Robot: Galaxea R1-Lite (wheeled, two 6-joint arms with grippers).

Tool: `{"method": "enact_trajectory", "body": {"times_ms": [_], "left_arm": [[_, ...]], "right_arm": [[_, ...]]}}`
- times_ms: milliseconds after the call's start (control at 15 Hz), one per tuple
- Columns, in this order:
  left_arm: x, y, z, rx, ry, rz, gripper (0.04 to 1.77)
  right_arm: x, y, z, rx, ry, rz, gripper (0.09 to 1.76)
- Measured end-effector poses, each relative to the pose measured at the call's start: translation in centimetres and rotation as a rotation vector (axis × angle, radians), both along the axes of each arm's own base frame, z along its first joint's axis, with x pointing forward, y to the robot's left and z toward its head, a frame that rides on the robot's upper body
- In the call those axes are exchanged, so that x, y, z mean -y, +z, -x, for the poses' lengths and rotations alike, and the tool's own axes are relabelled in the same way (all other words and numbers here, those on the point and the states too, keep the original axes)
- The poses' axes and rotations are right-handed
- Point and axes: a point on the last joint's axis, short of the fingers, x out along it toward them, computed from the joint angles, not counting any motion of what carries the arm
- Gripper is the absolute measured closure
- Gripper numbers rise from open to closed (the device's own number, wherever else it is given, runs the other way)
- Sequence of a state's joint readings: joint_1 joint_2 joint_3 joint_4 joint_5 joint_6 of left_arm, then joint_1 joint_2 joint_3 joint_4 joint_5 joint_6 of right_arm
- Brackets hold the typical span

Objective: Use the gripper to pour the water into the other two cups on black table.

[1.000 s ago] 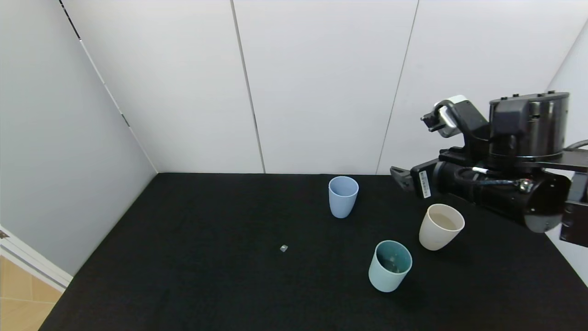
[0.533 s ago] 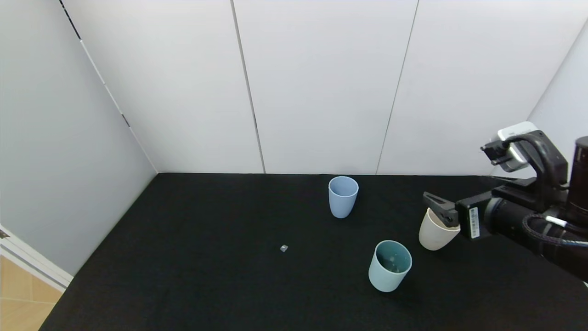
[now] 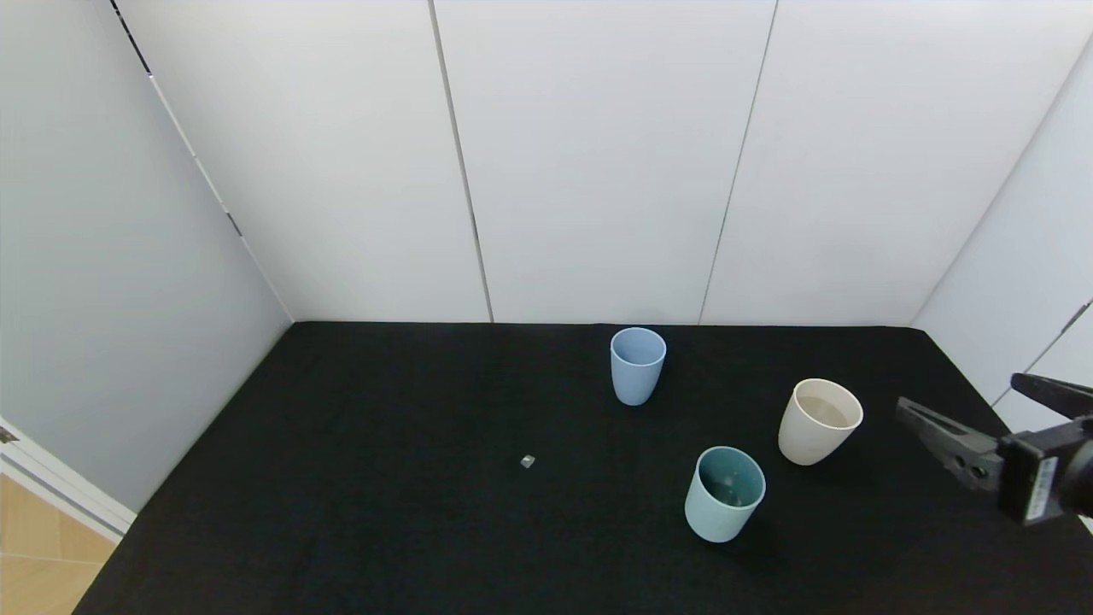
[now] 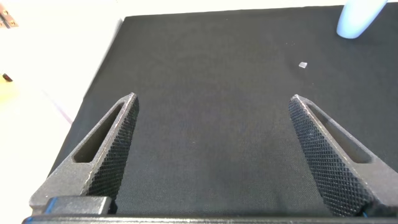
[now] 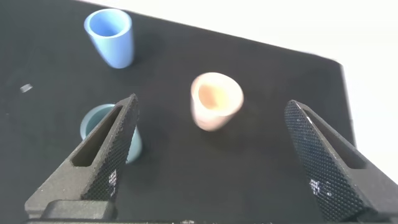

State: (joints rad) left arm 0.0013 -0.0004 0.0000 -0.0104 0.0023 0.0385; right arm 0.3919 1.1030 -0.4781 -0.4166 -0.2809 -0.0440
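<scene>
Three cups stand upright on the black table [image 3: 384,512]. The periwinkle-blue cup [image 3: 638,366] is at the back, the cream cup [image 3: 818,420] to its right and nearer, and the mint-teal cup [image 3: 724,494] in front. I cannot make out water in the blue cup; the cream cup shows a liquid surface inside. My right gripper [image 3: 961,397] is open and empty at the right edge, to the right of the cream cup. Its wrist view shows the blue cup [image 5: 109,37], the cream cup [image 5: 216,99] and the teal cup [image 5: 93,127]. My left gripper [image 4: 212,99] is open and empty over the table.
A tiny grey bit [image 3: 527,461] lies on the cloth left of the cups; it also shows in the left wrist view [image 4: 303,65]. White wall panels [image 3: 598,171] close in the back and both sides. The blue cup [image 4: 357,18] shows far off in the left wrist view.
My right arm has drawn back to the right, from above the cream cup to the right edge of view. The cups have not moved.
</scene>
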Motion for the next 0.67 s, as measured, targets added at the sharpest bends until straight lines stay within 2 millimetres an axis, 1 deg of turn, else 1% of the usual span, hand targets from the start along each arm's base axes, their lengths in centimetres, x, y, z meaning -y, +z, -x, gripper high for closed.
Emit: {"method": "enact_trajectory", "body": {"times_ms": [200,333,467,667], "left_arm": [[0.0,0.0,0.0,0.000,0.000,0.000,0.09],[0.0,0.0,0.0,0.000,0.000,0.000,0.09],[0.0,0.0,0.0,0.000,0.000,0.000,0.09],[0.0,0.0,0.0,0.000,0.000,0.000,0.09]], "right_arm": [[2.8,-0.9,3.5,0.016,-0.027,-0.029,0.15],[4.0,-1.5,6.3,0.018,-0.042,-0.042,0.15],[4.8,-2.2,9.1,0.039,-0.069,-0.054,0.15],[5.2,-3.5,12.5,0.106,-0.115,-0.063,0.15]]}}
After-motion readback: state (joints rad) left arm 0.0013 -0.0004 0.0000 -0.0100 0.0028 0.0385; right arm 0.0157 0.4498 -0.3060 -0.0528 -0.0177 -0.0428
